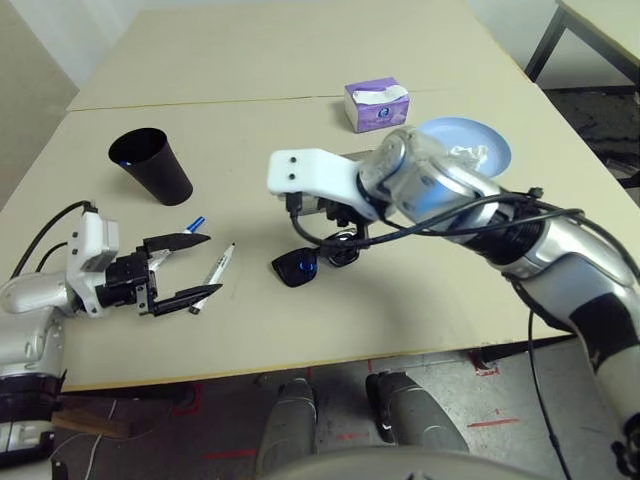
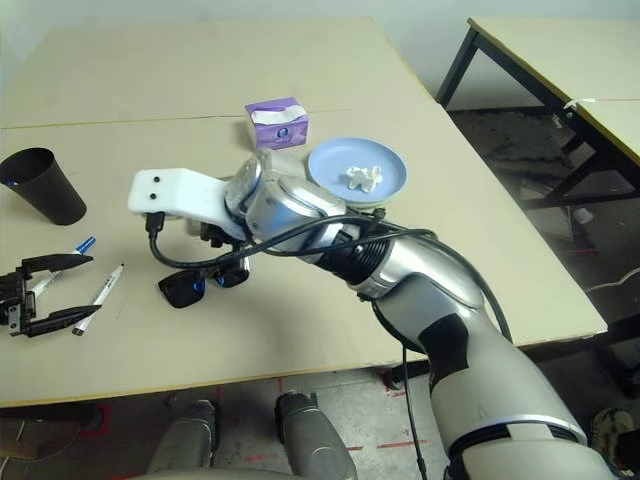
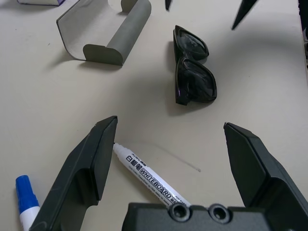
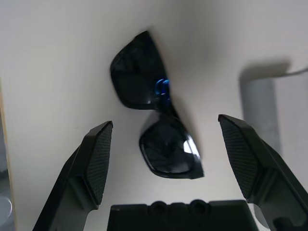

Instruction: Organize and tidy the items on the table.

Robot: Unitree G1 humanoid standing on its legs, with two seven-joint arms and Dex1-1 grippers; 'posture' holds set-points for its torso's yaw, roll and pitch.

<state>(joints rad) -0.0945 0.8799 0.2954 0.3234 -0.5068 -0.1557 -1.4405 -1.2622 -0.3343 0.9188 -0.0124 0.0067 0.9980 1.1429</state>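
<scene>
While the sunglasses lie between the right gripper's wide-spread fingers, untouched, the tidying looks to be at an early stage. The left gripper's fingers are wide as well, holding nothing. The black-capped marker lies on the table between them, and the blue-capped marker lies beside the same fingers, both pens still to be put away. Beyond the left fingers, the cup stands upright with room for pens (a likely home for them, though that is a guess). The grey case sits open and empty beside the right fingers, so the sunglasses presumably remain to be cased. Well apart from both grippers' fingers, the crumpled tissue rests on the light-blue plate, near the tissue box.

The sunglasses are glossy black, with dark, smooth, rounded-square lenses that catch the light; the right fingers' inner pads are finely ridged. The case is a matte, oblong trough with curved end flaps. The cup is dark and tapered, the pens slim white cylinders, the plate smooth and round, the tissue soft and irregular, and the table plain beige.
</scene>
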